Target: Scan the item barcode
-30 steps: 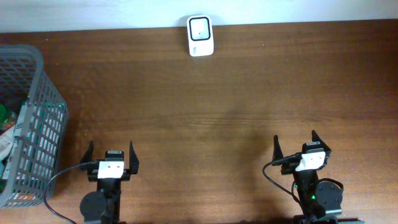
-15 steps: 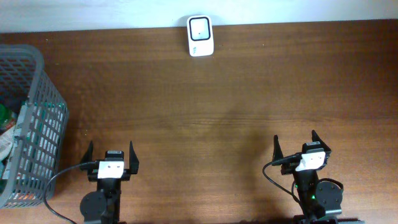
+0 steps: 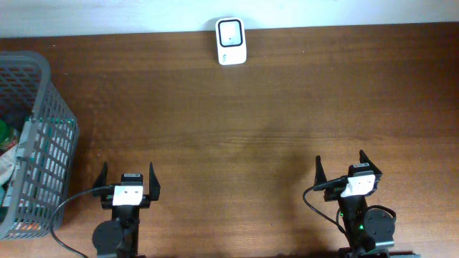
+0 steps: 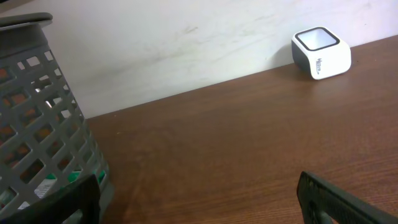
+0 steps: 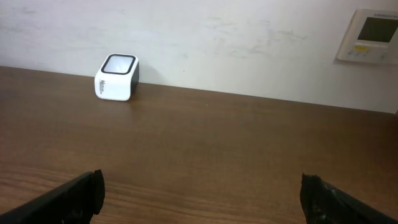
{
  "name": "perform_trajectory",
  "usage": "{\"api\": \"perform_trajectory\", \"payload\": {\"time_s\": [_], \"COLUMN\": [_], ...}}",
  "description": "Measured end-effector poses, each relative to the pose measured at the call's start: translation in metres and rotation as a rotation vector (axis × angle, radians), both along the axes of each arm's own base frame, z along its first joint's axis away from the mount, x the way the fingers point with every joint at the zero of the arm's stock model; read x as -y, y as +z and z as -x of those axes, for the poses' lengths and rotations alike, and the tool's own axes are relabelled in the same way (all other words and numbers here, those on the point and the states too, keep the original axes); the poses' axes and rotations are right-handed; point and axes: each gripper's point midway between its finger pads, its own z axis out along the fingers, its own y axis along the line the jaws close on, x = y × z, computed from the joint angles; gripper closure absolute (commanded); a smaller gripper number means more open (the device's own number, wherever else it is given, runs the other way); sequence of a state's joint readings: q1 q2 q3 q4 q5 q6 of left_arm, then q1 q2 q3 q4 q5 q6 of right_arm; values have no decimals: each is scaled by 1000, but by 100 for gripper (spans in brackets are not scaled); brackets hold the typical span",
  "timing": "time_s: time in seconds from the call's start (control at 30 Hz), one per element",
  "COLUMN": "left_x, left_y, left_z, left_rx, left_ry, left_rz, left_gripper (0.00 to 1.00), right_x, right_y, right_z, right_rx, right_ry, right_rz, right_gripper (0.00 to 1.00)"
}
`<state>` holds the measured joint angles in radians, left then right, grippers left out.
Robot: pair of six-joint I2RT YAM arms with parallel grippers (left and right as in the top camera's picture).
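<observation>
A white barcode scanner (image 3: 231,41) with a dark window stands at the table's far edge, against the wall; it also shows in the left wrist view as the scanner (image 4: 321,52) and in the right wrist view as the scanner (image 5: 116,77). Packaged items (image 3: 7,154) lie in a grey mesh basket (image 3: 44,143) at the left; which one is the task's item I cannot tell. My left gripper (image 3: 127,178) is open near the front edge, just right of the basket. My right gripper (image 3: 341,167) is open at the front right. Both hold nothing.
The basket wall (image 4: 37,118) stands close on the left of my left gripper (image 4: 199,199). A wall panel (image 5: 373,36) hangs at the far right behind the table. Bare brown wood lies between my right gripper (image 5: 202,196) and the scanner.
</observation>
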<state>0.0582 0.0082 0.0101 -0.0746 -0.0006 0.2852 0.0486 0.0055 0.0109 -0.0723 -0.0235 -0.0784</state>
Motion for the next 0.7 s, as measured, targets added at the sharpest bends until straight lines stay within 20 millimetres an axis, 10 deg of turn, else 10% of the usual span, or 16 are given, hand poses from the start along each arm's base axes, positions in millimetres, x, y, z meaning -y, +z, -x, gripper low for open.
{"api": "perform_trajectory", "payload": {"time_s": [0.33,0.7], "left_x": [20,35], "left_y": [32,209], "left_z": [1,-54], "left_rx": [80,-190], "left_ry": [-117,-219], "left_rz": [0,49], "left_gripper": [1,1], "right_x": [0,0], "right_y": [0,-2], "right_z": [0,0], "right_rx": [-1,-8], "right_ry": [0,1], "right_rz": [0,0], "right_gripper": [2,2]}}
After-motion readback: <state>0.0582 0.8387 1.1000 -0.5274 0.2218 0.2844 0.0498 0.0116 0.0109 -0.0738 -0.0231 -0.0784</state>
